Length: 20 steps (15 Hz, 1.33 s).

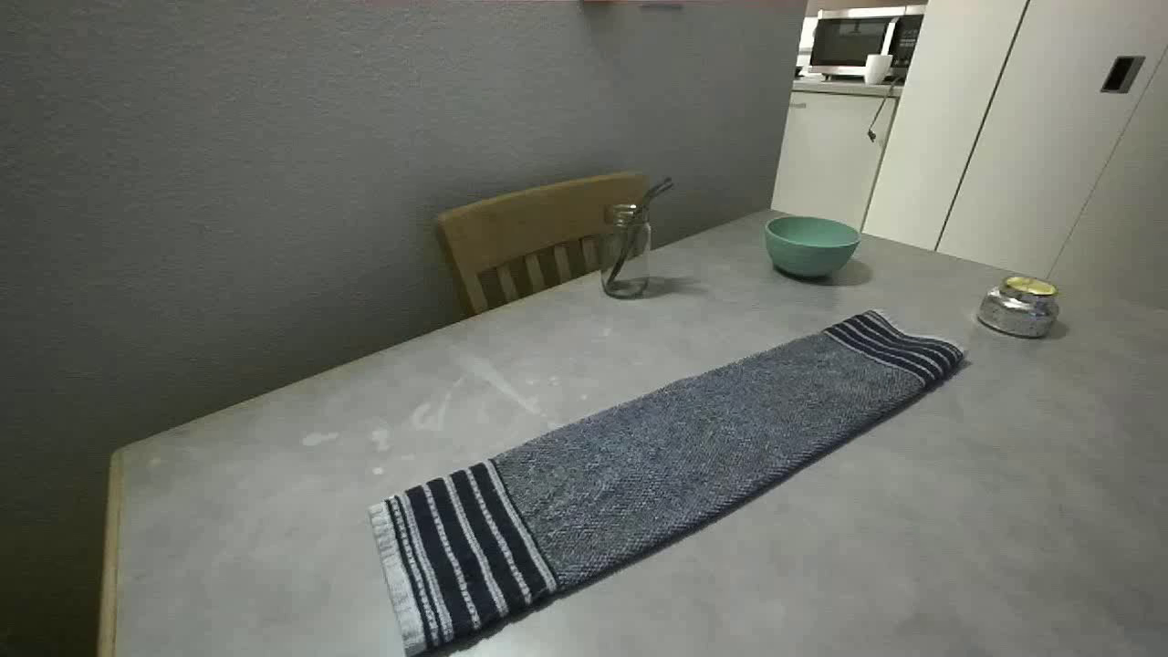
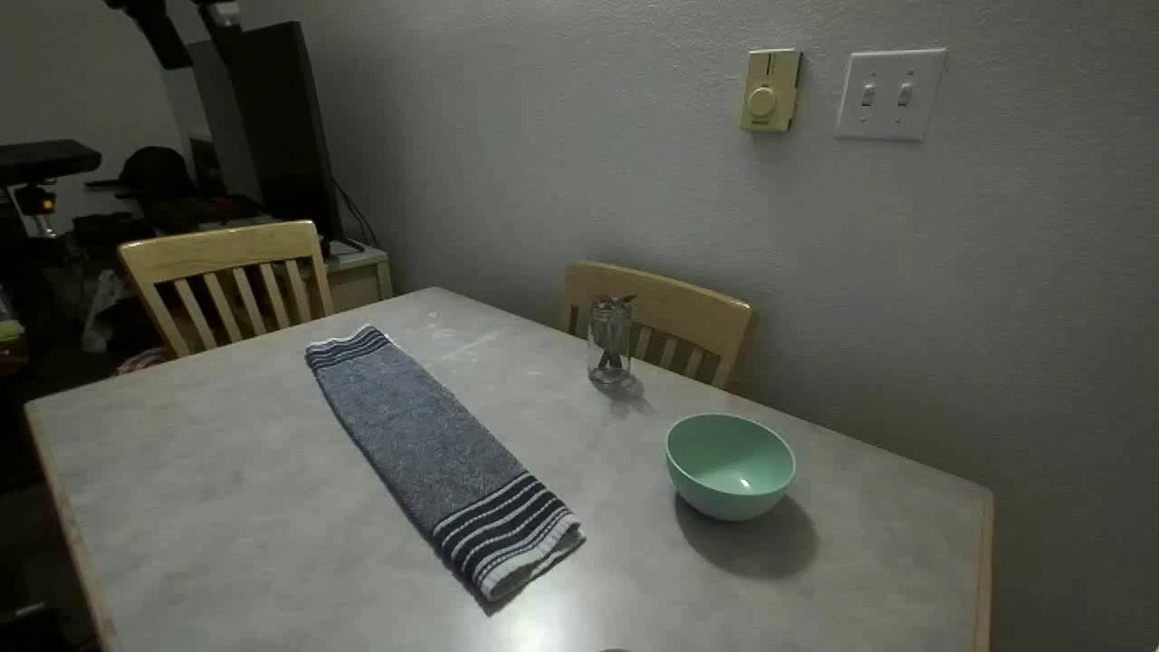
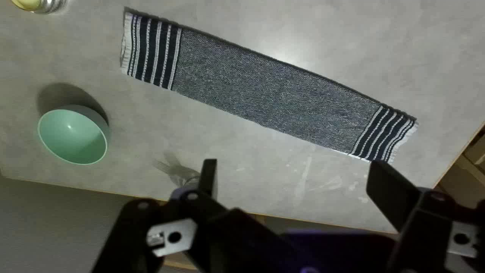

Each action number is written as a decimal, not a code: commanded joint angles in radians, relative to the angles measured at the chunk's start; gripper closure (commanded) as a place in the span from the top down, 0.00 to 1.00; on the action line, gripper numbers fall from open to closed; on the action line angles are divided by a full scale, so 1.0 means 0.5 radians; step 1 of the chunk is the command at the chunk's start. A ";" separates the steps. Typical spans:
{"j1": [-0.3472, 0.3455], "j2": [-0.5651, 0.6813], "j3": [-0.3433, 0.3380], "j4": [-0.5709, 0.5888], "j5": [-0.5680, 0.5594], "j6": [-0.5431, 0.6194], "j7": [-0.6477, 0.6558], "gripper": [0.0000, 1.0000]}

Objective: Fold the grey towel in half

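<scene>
The grey towel lies flat as a long narrow strip on the table, with navy and white stripe bands at both short ends. It shows in both exterior views (image 1: 712,438) (image 2: 426,444) and in the wrist view (image 3: 273,87). Its end nearer the teal bowl shows a slightly parted, layered edge. My gripper (image 3: 294,162) is wide open and empty in the wrist view, high above the table. One fingertip overlaps a corner of a striped end in that picture, apart from it. Dark gripper fingers (image 2: 201,56) also show at the top left of an exterior view.
The teal bowl (image 1: 812,246) (image 2: 730,466) (image 3: 74,134) and a glass jar with straws (image 1: 627,251) (image 2: 609,344) stand along the wall side. A silver candle jar (image 1: 1019,308) stands beyond one towel end. Wooden chairs (image 2: 665,308) (image 2: 226,263) stand at the table edges.
</scene>
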 commanded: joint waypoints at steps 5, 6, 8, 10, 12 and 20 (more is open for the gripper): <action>-0.006 0.002 0.005 0.005 0.003 -0.005 -0.002 1.00; -0.006 0.002 0.005 0.005 0.003 -0.005 -0.002 1.00; -0.006 0.002 0.005 0.005 0.003 -0.005 -0.002 1.00; -0.015 0.035 0.018 0.018 0.006 0.004 0.038 1.00; -0.031 0.104 0.054 0.046 0.016 0.038 0.162 1.00; 0.012 0.614 0.225 0.288 0.244 0.161 0.776 1.00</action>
